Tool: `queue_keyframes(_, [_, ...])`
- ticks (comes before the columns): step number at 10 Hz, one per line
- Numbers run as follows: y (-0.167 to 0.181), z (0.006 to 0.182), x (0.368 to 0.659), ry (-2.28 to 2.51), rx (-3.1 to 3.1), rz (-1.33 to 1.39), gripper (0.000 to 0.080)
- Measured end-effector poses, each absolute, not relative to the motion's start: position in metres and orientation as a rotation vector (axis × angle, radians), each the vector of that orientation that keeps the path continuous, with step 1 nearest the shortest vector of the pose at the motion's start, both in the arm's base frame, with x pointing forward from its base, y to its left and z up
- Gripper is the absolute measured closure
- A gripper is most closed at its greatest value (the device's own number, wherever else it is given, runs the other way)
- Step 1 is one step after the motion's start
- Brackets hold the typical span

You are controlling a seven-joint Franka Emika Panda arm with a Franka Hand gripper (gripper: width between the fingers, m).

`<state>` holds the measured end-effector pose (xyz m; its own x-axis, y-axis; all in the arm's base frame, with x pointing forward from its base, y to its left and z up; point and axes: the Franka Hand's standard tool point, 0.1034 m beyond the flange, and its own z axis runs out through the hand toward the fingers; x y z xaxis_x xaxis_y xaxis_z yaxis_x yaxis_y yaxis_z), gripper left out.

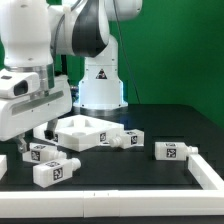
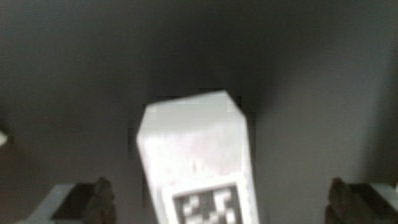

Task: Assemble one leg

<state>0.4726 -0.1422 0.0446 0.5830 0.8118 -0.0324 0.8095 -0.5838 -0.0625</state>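
Note:
My gripper (image 1: 33,137) is at the exterior view's left, low over the black table and open. In the wrist view a white leg (image 2: 192,140) with a black-and-white tag lies between my wide-apart fingers (image 2: 80,203), with gaps on both sides. My gripper (image 2: 222,208) holds nothing. That leg (image 1: 41,153) shows just under the fingers in the exterior view. Another leg (image 1: 56,172) lies in front of it. Two more legs (image 1: 126,138) (image 1: 172,152) lie toward the right. The large white square panel (image 1: 85,130) lies behind them.
The arm's white base (image 1: 100,85) stands at the back centre. A white raised rail (image 1: 208,172) runs along the table's front right. A white piece (image 1: 3,166) shows at the left edge.

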Motion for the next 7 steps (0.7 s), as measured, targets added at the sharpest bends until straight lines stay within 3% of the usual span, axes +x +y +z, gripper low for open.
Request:
queue_keyframes(1, [-0.1241, 0.0552, 0.4832, -1.481, -2.749, 0.045, 0.0161])
queue_keyframes(7, [-0.1264, 0.0476, 0.4782, -1.514, -2.811, -0.070, 0.0150])
